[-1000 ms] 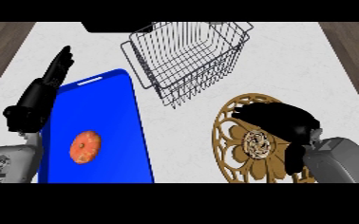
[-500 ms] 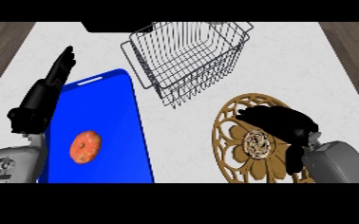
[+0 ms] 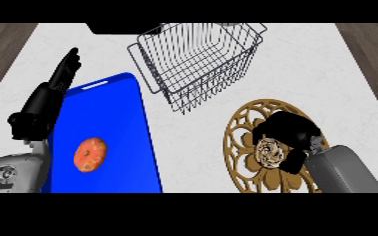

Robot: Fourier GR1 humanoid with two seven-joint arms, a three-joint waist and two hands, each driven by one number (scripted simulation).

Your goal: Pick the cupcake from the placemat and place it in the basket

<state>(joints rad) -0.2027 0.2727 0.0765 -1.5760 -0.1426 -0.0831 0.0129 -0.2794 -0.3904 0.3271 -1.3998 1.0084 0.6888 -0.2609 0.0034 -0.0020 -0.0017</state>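
The right hand [image 3: 289, 132] is curling its fingers round the cupcake [image 3: 270, 151], which is sitting on the placemat [image 3: 247, 130], near that mat's middle. The hand is coming over the cupcake from the mat's right and far sides, with the thumb side wrapping below it, so only the cupcake's pale top is showing. Whether it is already clear of the mat cannot be told.

The basket [image 3: 199, 62] is standing beyond the mat's far-left edge, apart from it, upright but turned at an angle. The left hand [image 3: 46, 102] is resting open, fingers up, well to the mat's left, beside a blue tray [image 3: 122, 130] carrying a round orange thing [image 3: 90, 154].

Judging from this, the risk is lying in the carry: the cupcake is small and mostly hidden, so if the fingers are closing on its edge and not round its body it could be slipping out on the lift. The basket's near rim is also standing between mat and basket floor, and a low swing could be knocking it.
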